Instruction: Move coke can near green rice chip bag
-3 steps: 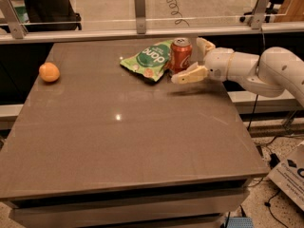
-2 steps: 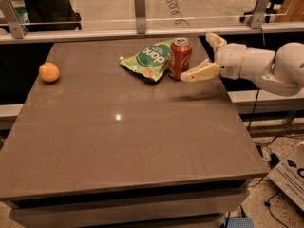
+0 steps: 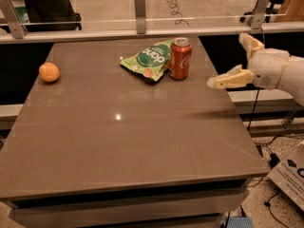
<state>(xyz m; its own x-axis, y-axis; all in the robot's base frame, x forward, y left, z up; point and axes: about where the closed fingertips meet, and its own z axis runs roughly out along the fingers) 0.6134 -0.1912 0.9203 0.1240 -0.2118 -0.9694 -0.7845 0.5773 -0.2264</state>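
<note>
Coke can (image 3: 181, 58) stands upright at upper centre, hard against the green rice chip bag (image 3: 148, 61) on its left; gripper (image 3: 228, 60) hangs off to the can's right, fingers spread, empty.

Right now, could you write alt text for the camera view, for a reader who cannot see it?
A red coke can stands upright right beside a green rice chip bag near the far edge of a brown table. The robot's open gripper hovers by the table's right edge, holding nothing; an orange lies far left.
</note>
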